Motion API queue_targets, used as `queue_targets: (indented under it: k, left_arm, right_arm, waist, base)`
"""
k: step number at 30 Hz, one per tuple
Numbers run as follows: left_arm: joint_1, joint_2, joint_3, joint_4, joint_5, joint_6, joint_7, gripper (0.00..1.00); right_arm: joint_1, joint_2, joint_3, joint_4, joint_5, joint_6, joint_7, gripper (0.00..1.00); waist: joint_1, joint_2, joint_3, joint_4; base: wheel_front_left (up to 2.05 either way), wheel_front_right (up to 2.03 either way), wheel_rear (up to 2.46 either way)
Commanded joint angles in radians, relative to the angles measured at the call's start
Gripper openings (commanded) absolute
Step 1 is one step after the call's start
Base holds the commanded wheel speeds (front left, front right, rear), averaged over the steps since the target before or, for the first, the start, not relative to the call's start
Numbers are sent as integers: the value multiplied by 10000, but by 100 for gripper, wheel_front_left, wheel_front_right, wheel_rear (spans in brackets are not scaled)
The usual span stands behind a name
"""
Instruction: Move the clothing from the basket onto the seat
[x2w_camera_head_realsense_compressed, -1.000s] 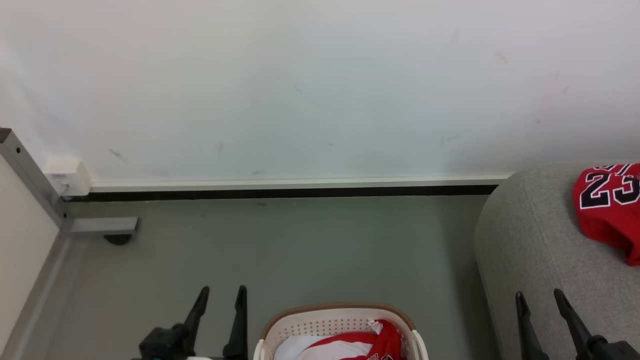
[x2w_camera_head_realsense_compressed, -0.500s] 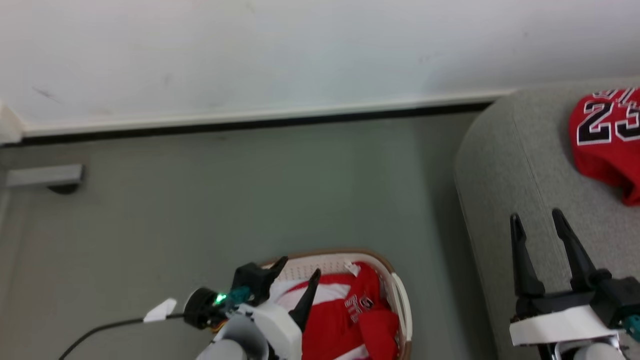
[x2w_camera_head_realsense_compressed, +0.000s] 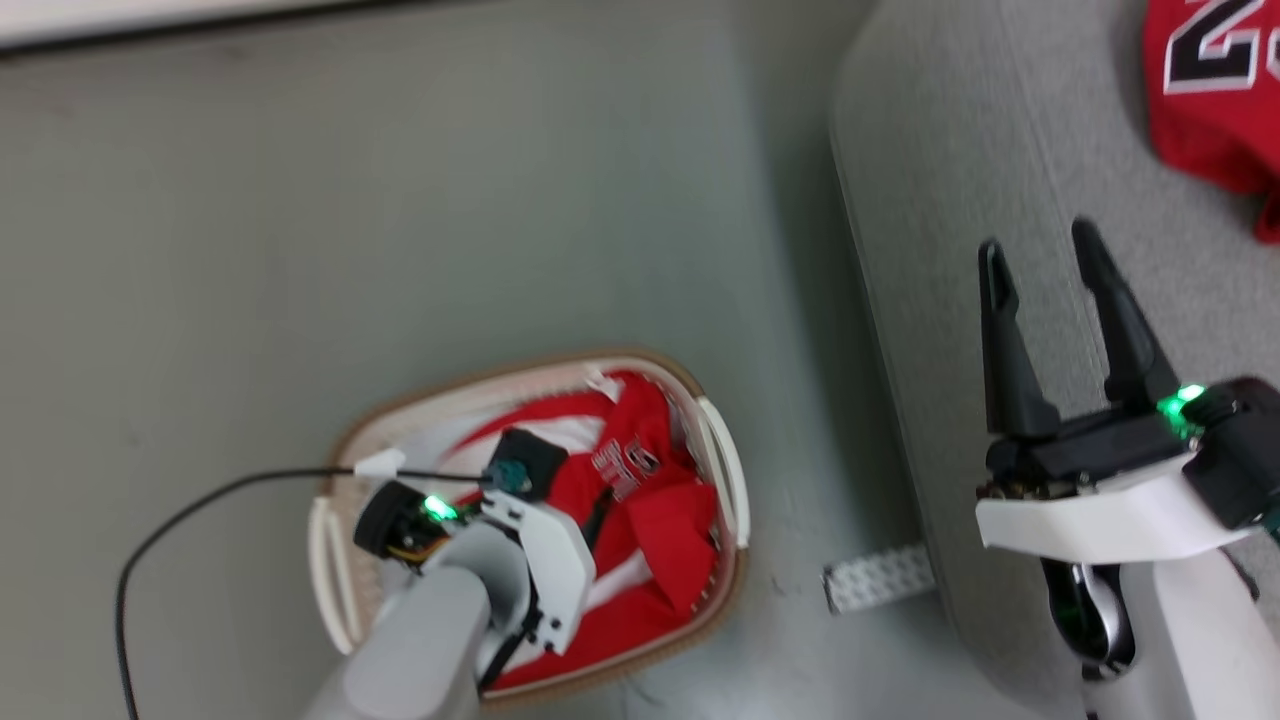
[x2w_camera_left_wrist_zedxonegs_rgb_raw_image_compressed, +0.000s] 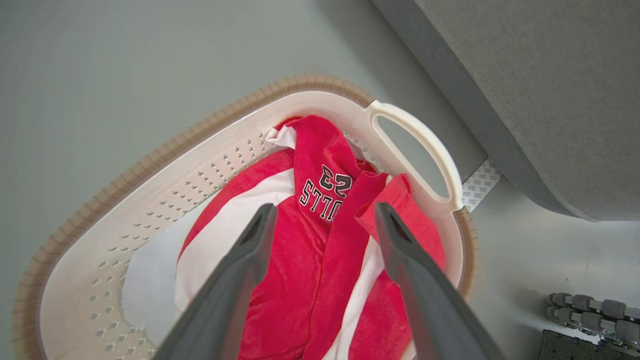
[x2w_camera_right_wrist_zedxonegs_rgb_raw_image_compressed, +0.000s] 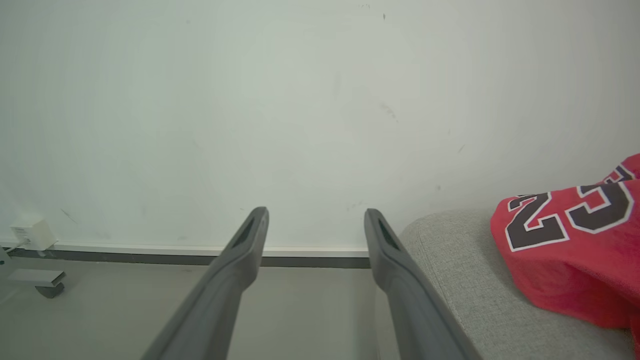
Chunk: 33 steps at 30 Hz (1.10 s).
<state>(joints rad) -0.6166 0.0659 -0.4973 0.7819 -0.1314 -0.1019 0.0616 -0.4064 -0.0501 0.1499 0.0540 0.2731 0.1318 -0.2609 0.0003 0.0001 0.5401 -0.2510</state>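
Observation:
The white perforated basket (x2w_camera_head_realsense_compressed: 480, 385) with a brown rim (x2w_camera_left_wrist_zedxonegs_rgb_raw_image_compressed: 150, 165) stands on the grey floor, left of the seat (x2w_camera_head_realsense_compressed: 950, 150). Red clothing (x2w_camera_head_realsense_compressed: 660, 520) with white stripes and black lettering (x2w_camera_left_wrist_zedxonegs_rgb_raw_image_compressed: 320, 195) lies crumpled inside it over a white liner. My left gripper (x2w_camera_left_wrist_zedxonegs_rgb_raw_image_compressed: 325, 215) points down into the basket, open, its fingertips over the red fabric; whether they touch it I cannot tell. My right gripper (x2w_camera_head_realsense_compressed: 1037, 242) hangs open and empty above the seat's left edge (x2w_camera_right_wrist_zedxonegs_rgb_raw_image_compressed: 450, 260). Another red garment (x2w_camera_head_realsense_compressed: 1210, 110) with black numbers (x2w_camera_right_wrist_zedxonegs_rgb_raw_image_compressed: 575, 230) lies on the seat.
A black cable (x2w_camera_head_realsense_compressed: 200, 500) runs from my left wrist over the floor. A white patterned strip (x2w_camera_head_realsense_compressed: 880, 578) lies at the seat's foot beside the basket. The white wall and baseboard (x2w_camera_right_wrist_zedxonegs_rgb_raw_image_compressed: 310, 252) stand behind, with a white box (x2w_camera_right_wrist_zedxonegs_rgb_raw_image_compressed: 30, 232) and a castered grey frame foot (x2w_camera_right_wrist_zedxonegs_rgb_raw_image_compressed: 35, 280).
The head camera has tilted down. My left arm has swung over the basket and turned its fingers down into it. The right gripper stays open over the seat's edge.

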Motion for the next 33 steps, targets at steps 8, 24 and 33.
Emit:
queue_targets:
  k: [8,24,33]
  left_arm:
    - [-1355,430,-14,1134,242,21,-94,100]
    - [-2949,578,-684,2827,859,411,-258,100]
    - [-3257,296,-900,3273,634,187,-707,0]
  right_arm:
    - [-1115,29,288,-576,243,-23,-19,100]
    - [-1992,23,506,-1148,290,-23,-20,100]
    - [-1742,23,357,-1129,213,-22,-20,100]
  waist:
    - [-3,-1,2926,-1033]
    - [-3,-1,4648,-1087]
    - [-3,-1,4672,-939]
  base:
    - [0,0,0]
    - [0,0,0]
    - [0,0,0]
